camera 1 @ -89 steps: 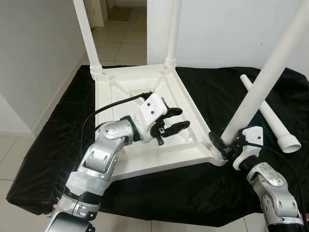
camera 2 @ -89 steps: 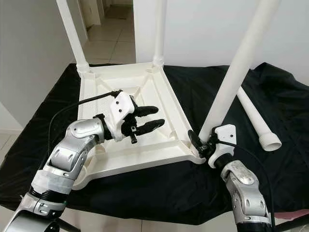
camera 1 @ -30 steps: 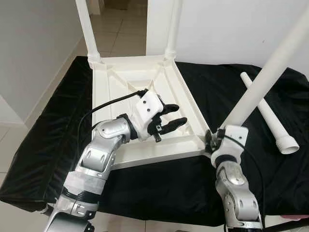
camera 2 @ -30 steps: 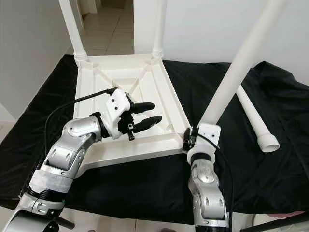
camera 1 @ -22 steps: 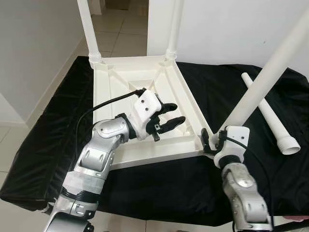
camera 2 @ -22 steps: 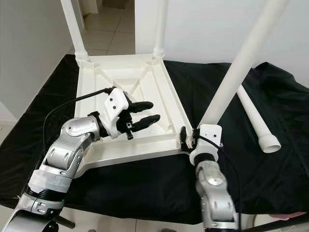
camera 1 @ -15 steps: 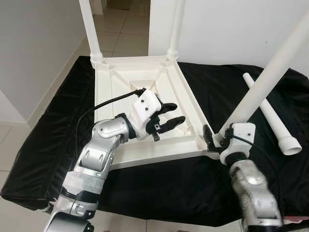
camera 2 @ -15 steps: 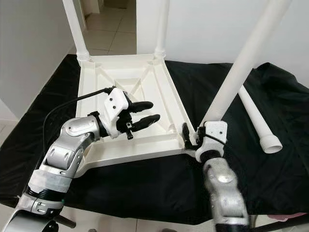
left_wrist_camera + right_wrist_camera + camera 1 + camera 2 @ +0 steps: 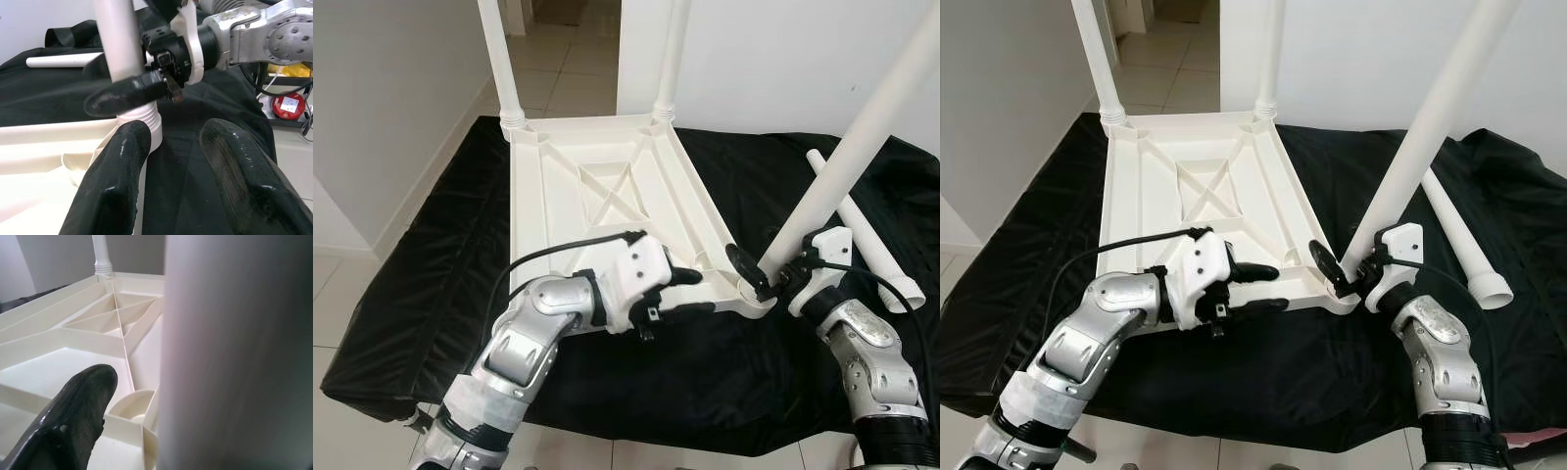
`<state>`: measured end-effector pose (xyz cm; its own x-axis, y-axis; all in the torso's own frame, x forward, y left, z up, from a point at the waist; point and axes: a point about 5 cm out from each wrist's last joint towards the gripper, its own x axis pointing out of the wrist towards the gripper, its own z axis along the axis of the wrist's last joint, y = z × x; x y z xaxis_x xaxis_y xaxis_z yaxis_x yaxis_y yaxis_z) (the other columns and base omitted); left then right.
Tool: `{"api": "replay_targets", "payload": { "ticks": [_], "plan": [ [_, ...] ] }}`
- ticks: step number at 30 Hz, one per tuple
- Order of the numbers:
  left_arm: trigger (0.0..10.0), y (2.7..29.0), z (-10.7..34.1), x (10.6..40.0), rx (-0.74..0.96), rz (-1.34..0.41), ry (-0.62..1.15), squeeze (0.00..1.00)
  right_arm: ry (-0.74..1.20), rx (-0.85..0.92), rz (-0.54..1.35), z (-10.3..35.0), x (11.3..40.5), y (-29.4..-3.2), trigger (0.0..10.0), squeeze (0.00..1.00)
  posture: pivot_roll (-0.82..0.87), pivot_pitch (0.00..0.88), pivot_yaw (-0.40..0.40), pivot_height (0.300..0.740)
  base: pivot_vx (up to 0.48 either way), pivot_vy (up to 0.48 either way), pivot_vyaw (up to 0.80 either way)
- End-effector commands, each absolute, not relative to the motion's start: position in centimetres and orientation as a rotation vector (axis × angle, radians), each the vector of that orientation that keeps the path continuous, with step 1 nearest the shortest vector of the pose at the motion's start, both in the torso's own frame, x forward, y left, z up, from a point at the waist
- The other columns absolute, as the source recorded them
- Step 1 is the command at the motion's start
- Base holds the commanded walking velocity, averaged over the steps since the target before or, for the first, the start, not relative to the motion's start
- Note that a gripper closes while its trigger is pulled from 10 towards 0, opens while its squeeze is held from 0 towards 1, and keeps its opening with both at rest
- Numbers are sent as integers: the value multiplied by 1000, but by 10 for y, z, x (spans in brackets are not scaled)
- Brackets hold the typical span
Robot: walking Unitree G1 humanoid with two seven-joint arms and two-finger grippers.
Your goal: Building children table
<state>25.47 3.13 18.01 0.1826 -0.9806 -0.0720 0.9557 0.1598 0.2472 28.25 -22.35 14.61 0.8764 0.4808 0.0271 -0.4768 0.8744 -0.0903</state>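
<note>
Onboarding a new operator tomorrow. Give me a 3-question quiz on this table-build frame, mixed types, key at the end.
1. True or false: the white tabletop lies upside down on the black cloth.
2. How many legs stand in the tabletop's corners?
3. Where is the loose leg? A) lying on the cloth at the robot's right B) on the floor C) in the left gripper

Key:
1. True.
2. Three: two far ones, plus the near leg with the right gripper at its base.
3. A.
</note>
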Motion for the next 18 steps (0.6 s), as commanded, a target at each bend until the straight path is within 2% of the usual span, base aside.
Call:
{"api": "replay_targets", "payload": {
  "ticks": [1,2,3,4,5,7,8,9,10,11,18],
  "plan": [
    [10000,29,181,252,279,-1400,-122,0,-46,-83,531,146,284,-223,10000,0,-76,0,-11,740,0,0,0],
    [10000,27,180,251,279,-1400,-118,0,-38,-85,551,144,285,-225,8745,0,-76,0,-10,740,0,0,0],
    [10000,26,180,252,281,-1396,-115,0,-33,-88,566,142,286,-226,8078,0,-78,0,-7,740,0,0,0],
    [10000,26,180,252,281,-1396,-115,0,-33,-88,566,142,286,-226,8078,0,-78,0,-7,740,0,0,0],
    [10000,26,180,253,285,-1390,-116,0,-27,-92,575,141,287,-226,6000,0,-75,0,-8,740,0,0,0],
    [10000,25,181,253,290,-1385,-117,0,-22,-96,580,139,288,-227,5961,0,-75,0,-8,740,0,0,0],
    [10000,25,182,254,294,-1382,-118,0,-13,-95,589,138,289,-227,5333,0,-74,0,-6,740,0,0,0],
    [10000,25,182,254,294,-1382,-118,0,-13,-95,589,138,289,-227,5333,0,-74,0,-6,740,0,0,0],
    [10000,25,182,254,298,-1382,-118,0,-5,-94,596,135,290,-228,4275,0,-73,0,-5,740,0,0,0],
    [10000,26,183,254,303,-1381,-118,0,5,-96,592,132,290,-230,157,0,-72,0,-4,740,0,0,0],
    [10000,26,185,255,311,-1376,-121,0,27,-83,589,126,291,-235,0,0,-72,0,-2,740,0,0,0]
  ]
}}
